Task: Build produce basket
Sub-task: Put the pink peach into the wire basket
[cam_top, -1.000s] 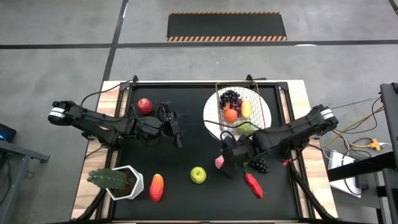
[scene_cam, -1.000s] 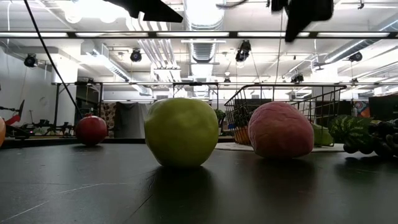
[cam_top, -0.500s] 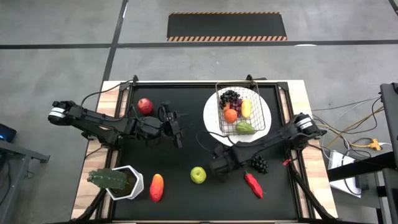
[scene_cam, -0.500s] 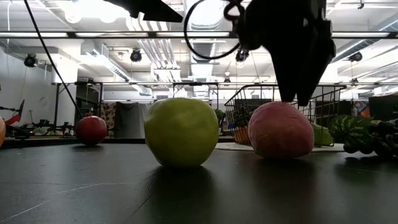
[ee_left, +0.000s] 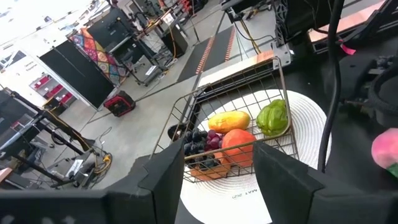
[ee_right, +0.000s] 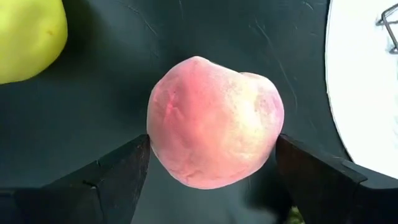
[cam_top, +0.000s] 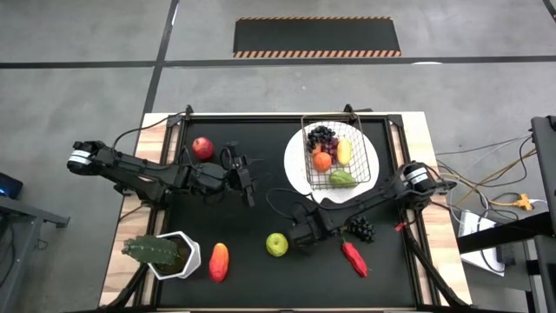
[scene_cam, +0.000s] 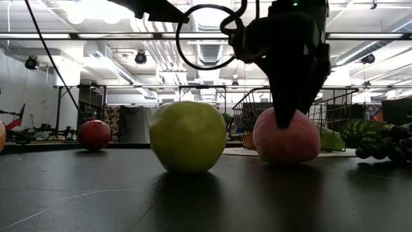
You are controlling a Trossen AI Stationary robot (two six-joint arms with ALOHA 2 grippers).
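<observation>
The pink peach [ee_right: 214, 121] sits on the black table, just right of the green apple [cam_top: 277, 244]. My right gripper [cam_top: 302, 235] is down over the peach [scene_cam: 286, 138] and shut on it. The wire basket [cam_top: 305, 156] stands on a round white plate [cam_top: 295, 169] at the far right. It holds dark grapes, an orange, a yellow mango and a green pepper. My left gripper [cam_top: 248, 184] hovers open at mid table and holds nothing. A red apple [cam_top: 202, 147], dark grapes [cam_top: 360, 229], a red pepper [cam_top: 354, 257] and an orange-red fruit [cam_top: 219, 261] lie loose. My right gripper has the peach pinched between its two fingers, one at each side of its widest part [ee_right: 150, 140]. The fingers [scene_cam: 283, 96] come from above, pointing down. The peach's underside rests on the table.
A green cactus-like plant in a white pot [cam_top: 165, 254] stands at the near left corner. The green apple [scene_cam: 187, 136] is close beside the peach. Bare table lies between the two arms and along the near edge.
My right gripper has swung toward the table's left and near edge, from beside the peach to over it. It has then come down until its fingers stand around the peach.
</observation>
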